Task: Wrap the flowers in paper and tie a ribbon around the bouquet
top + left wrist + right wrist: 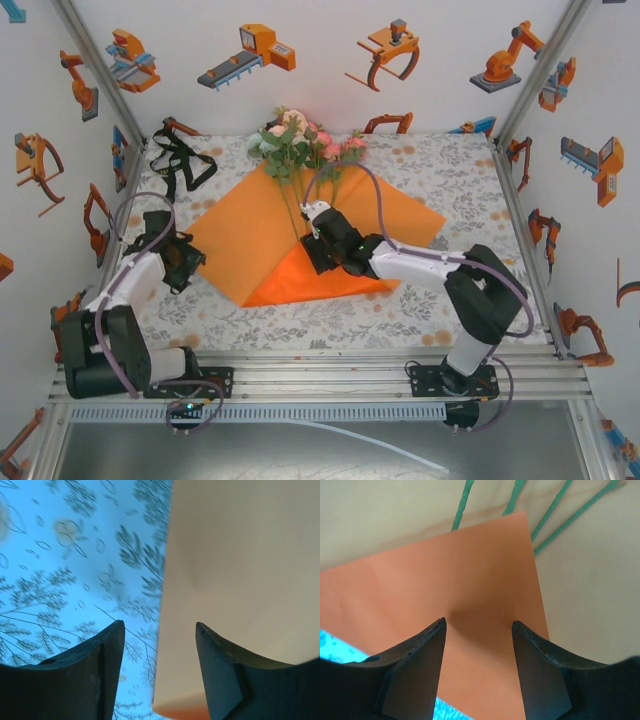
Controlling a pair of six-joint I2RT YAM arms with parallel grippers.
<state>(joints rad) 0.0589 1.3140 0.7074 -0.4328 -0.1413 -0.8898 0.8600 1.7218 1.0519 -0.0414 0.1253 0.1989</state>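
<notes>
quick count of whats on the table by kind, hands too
bunch of flowers: 1
orange paper: 1
black ribbon: 1
hands: 2, left hand and right hand
total: 5

I am seeing the paper glowing bright orange, and its folded flap is showing a deeper orange. The flowers are showing pink, white and peach above green leaves, with thin green stems. The ribbon is looking black. The bench is showing white with a grey leaf pattern. The left claw and the right claw are both looking black. The walls are carrying orange robot drawings on white.
</notes>
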